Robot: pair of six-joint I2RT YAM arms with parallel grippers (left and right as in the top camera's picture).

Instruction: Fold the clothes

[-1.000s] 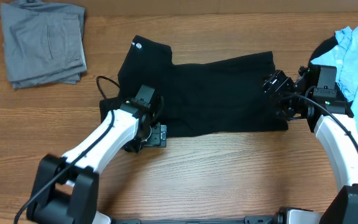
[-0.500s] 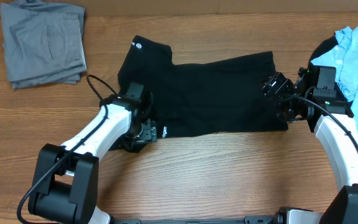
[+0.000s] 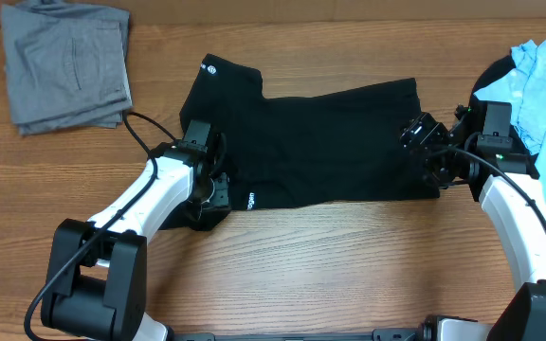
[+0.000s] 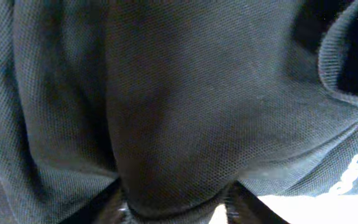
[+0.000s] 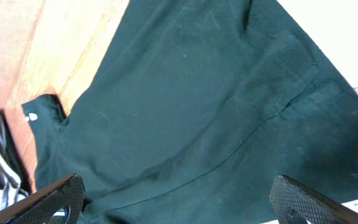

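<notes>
Black shirt point(image 3: 330, 142) flat on wooden table point(image 3: 349, 275), left gripper point(image 3: 218, 193) closing on its edge, right gripper point(image 3: 426, 152) spread wide

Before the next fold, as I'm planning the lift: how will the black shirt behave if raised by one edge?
Likely floppy: the black shirt bunches into soft creases at the left pincer. Probably light: it lies thin and flat on the table. It would likely sag, not hold shape.

Robot lab: white arms point(image 3: 150, 201), wood-grain table point(image 3: 349, 270), clothes point(image 3: 320, 142) laid out.
</notes>
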